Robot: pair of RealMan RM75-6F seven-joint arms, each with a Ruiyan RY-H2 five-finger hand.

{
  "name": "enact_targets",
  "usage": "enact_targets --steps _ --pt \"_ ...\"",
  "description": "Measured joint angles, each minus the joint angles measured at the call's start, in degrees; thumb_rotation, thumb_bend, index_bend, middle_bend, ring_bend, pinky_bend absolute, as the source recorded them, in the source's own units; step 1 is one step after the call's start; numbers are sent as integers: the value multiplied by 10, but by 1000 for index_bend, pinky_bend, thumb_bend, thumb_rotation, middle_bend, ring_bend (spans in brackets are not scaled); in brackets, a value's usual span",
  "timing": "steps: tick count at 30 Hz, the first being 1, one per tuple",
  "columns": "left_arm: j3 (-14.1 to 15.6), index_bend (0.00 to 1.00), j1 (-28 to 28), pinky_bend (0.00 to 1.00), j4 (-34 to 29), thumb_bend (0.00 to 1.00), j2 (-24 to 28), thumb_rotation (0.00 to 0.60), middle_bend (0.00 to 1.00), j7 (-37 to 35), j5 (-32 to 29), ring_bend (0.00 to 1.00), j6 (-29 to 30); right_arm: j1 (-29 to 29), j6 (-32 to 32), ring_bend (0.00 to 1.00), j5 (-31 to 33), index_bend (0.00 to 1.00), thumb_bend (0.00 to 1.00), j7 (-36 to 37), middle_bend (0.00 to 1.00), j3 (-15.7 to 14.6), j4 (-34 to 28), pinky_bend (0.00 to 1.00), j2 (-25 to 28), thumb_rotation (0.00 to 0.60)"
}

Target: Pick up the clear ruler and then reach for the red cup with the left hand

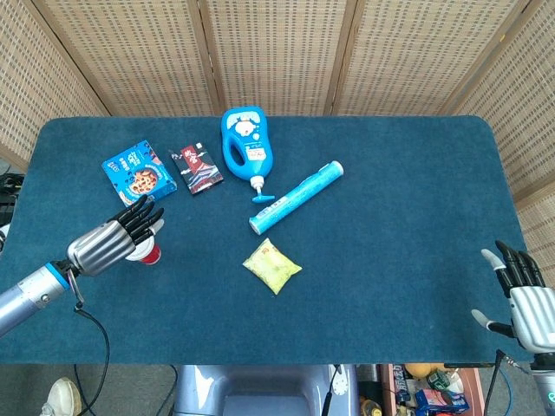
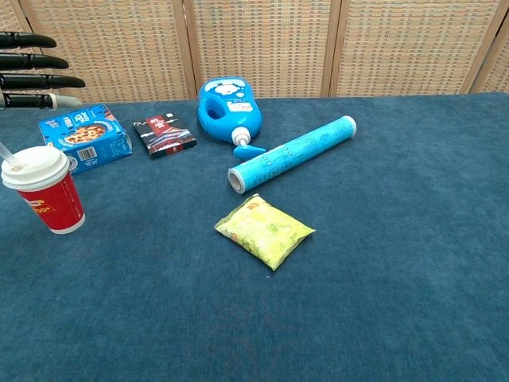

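Note:
The red cup [image 2: 45, 195] has a white lid and stands at the table's left side, with a thin pale stick rising from the lid. From above, my left hand [image 1: 111, 243] hovers over the cup [image 1: 151, 254] and hides its lid. The fingers [image 2: 36, 70] are stretched out straight and apart above the cup, and I see nothing between them. My right hand [image 1: 521, 295] hangs with spread fingers off the table's front right corner. No clear ruler shows in either view.
A blue cookie box [image 1: 138, 172] and a dark card pack [image 1: 200, 168] lie behind the cup. Mid-table are a blue bottle [image 1: 245, 143], a blue tube [image 1: 297, 197] and a yellow packet [image 1: 271, 266]. Woven screens stand behind the table.

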Motion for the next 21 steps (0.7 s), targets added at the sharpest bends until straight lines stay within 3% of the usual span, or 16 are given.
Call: enact_targets --steps 9,14,21 --pt "-16 0 33 0 -9 161 15 600 0 -70 -39 0 77 0 1 0 -3 0 0 -2 0 -1 -1 0 -1 600" --pt "-33 0 78 0 -32 75 16 600 0 -187 -114 0 139 -1 2 0 -4 0 0 -7 0 -1 -2 0 -1 600" --pt "-39 0 171 0 -71 36 -7 600 0 -373 -207 0 223 -1 3 0 -1 0 0 -15 0 0 -3 0 -3 600"
